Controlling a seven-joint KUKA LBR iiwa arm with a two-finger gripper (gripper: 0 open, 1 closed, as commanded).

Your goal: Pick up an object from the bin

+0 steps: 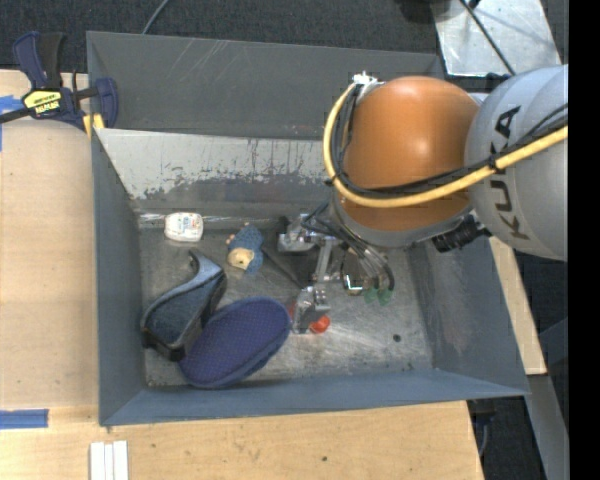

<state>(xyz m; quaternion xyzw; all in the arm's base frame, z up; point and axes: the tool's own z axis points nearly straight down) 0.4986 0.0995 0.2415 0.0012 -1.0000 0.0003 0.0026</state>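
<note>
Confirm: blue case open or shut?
Open. The blue case lies lower left in the bin, its two halves splayed apart, one tipped up.

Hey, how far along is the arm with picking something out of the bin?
Done: the gripper is low inside the bin, near the middle of its floor. In hand: it sits right by a small red thing, beside the open dark blue case. Left: nothing looks lifted, so the grasp, which I cannot confirm, and the lift out remain.
</note>
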